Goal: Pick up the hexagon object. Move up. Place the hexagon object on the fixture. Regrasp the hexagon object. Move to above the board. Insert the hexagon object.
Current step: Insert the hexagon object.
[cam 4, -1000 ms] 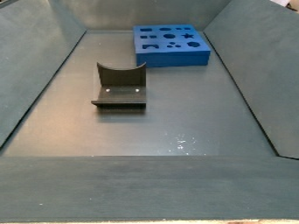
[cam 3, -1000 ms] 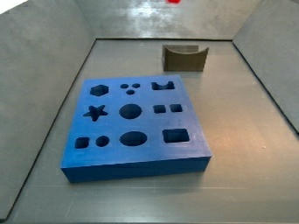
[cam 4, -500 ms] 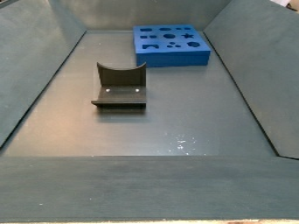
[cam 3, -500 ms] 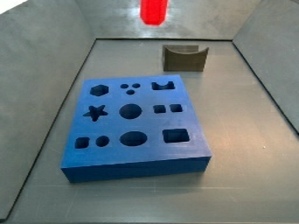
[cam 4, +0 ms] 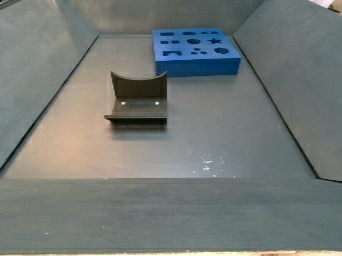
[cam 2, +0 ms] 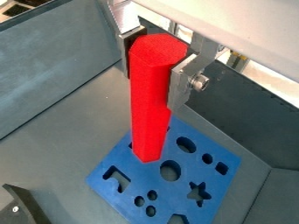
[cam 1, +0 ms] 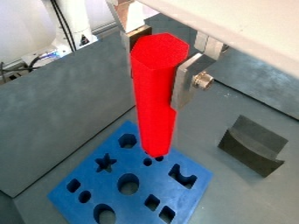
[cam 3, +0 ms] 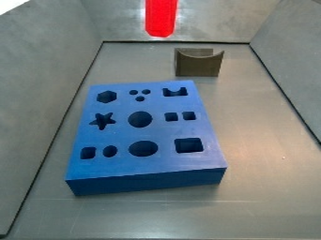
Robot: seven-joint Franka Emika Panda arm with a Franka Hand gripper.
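Tool [cam 1: 176, 74] fingers pinch the red hexagon object [cam 1: 155, 96] near its top, upright and high above the blue board [cam 1: 128, 179], so its free end can drop into a hole; the fixture [cam 3: 198, 61] stands empty.

Both side views look down into the bin from opposite ends: one sits close to the board [cam 3: 145, 141], one beyond the fixture [cam 4: 136, 98]. Both wrist views look down past the gripper [cam 1: 158, 66] onto the board.
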